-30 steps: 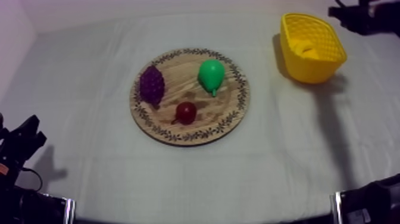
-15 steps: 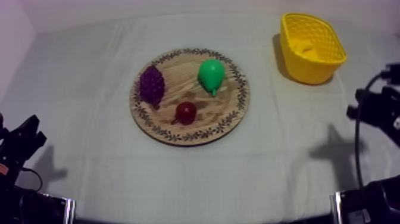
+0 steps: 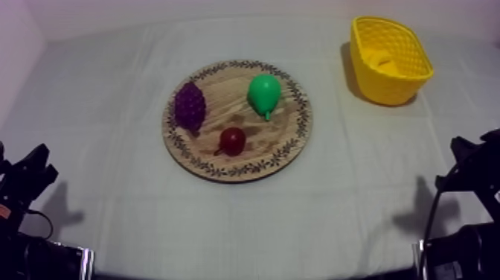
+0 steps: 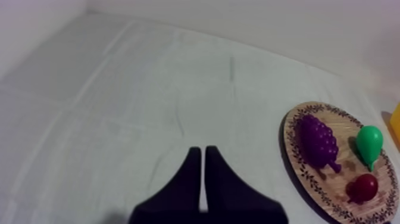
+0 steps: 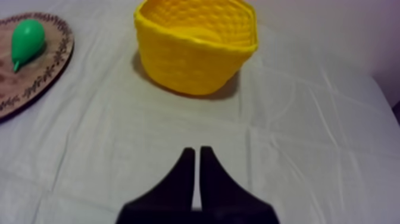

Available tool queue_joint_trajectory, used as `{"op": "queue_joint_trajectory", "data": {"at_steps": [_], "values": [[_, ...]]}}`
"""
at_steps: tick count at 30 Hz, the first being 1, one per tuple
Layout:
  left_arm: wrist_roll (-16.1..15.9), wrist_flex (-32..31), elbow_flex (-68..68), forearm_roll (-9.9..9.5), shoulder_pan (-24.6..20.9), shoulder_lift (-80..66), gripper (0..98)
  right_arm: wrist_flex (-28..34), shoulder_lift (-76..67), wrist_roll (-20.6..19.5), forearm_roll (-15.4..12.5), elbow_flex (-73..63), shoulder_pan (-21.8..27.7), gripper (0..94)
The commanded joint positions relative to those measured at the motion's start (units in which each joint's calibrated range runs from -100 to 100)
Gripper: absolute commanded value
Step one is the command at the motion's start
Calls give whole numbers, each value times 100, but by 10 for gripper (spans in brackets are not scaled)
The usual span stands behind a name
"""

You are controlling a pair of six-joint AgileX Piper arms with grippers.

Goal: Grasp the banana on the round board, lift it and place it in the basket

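Left wrist view puts the left tool (image 4: 199, 150) nearest, its two black fingers (image 4: 190, 173) pressed together into a narrow wedge, clenched on nothing above the bare cloth of the table (image 4: 119, 107). Right wrist view has the right tool (image 5: 197, 149) in the same way, clenched on nothing, with its tip toward the yellow basket (image 5: 190, 65).

Farther in, at mid-table in the top view, lies the round wooden board (image 3: 223, 95). On it the bunch of grapes (image 3: 190, 106) is at the left, the small red fruit (image 3: 233, 140) toward the near rim and the pear (image 3: 263, 93) toward the far right.

Farthest off, at the table's far right and well apart from the board, stands the basket. A yellow shape inside it is probably the banana (image 3: 385, 63), though its colour blends with the basket's.
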Motion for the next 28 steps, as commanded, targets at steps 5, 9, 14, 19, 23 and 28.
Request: {"op": "queue_joint_trajectory", "data": {"at_steps": [5,9,14,19,23,28], "values": [[0,6,-4,0,-1,0,0,51,-134,-402,23,-5,8,17],[0,6,-4,0,-1,0,0,56,-143,-202,25,-5,8,7],[0,6,-4,0,-1,0,0,58,-145,-149,26,-5,8,5],[0,6,-4,0,-1,0,0,58,-146,-143,26,-5,8,4],[0,6,-4,0,-1,0,0,58,-146,-142,26,-5,8,4],[0,6,-4,0,-1,0,0,58,-146,-141,26,-5,8,4]]}}
